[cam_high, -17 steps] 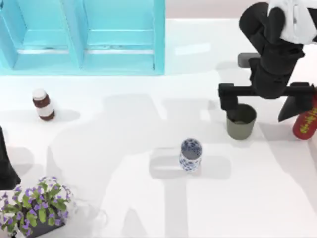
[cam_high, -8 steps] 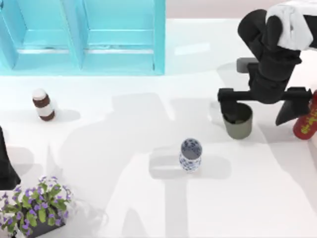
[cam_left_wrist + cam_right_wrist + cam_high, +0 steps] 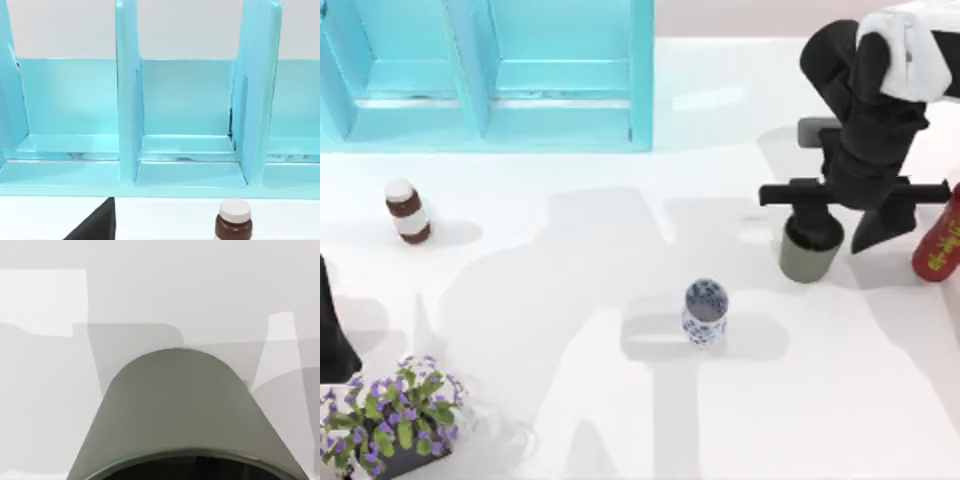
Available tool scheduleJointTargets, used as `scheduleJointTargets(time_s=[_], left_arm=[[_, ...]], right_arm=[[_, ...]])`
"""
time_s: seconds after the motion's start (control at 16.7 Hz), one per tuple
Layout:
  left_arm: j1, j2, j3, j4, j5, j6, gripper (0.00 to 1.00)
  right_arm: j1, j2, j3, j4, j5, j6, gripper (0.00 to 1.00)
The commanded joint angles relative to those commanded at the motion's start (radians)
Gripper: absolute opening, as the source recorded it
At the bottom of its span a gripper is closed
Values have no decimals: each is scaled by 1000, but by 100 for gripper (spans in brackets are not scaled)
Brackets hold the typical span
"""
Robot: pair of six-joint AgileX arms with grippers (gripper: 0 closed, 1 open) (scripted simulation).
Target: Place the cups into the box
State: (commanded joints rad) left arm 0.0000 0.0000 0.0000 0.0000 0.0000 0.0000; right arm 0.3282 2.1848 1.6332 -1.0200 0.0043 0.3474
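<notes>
The right gripper [image 3: 840, 215] hangs jaws spread over the olive-grey cup [image 3: 807, 252], one finger seemingly inside its mouth; light, stiff and likely slick-walled, it seems best pinched across the rim.

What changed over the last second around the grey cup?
The right hand came down onto the grey cup, its dark fingers now covering the cup's mouth and drawn closer together. The cup barely shifted. The blue-patterned cup, brown jar, red bottle, flower pot and blue box stayed put.
</notes>
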Motion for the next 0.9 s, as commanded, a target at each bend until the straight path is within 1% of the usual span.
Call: scheduleJointTargets(time_s=[0.18,0.24,0.78,0.9], left_arm=[[0,0,0,0,0,0,100],[0,0,0,0,0,0,100],[0,0,0,0,0,0,100],[0,0,0,0,0,0,100]], right_arm=[[0,0,0,0,0,0,2],[0,0,0,0,0,0,0],[1,-2,-1,-3,0,0,0],[-7,-12,-9,-36,-3,-14,0]])
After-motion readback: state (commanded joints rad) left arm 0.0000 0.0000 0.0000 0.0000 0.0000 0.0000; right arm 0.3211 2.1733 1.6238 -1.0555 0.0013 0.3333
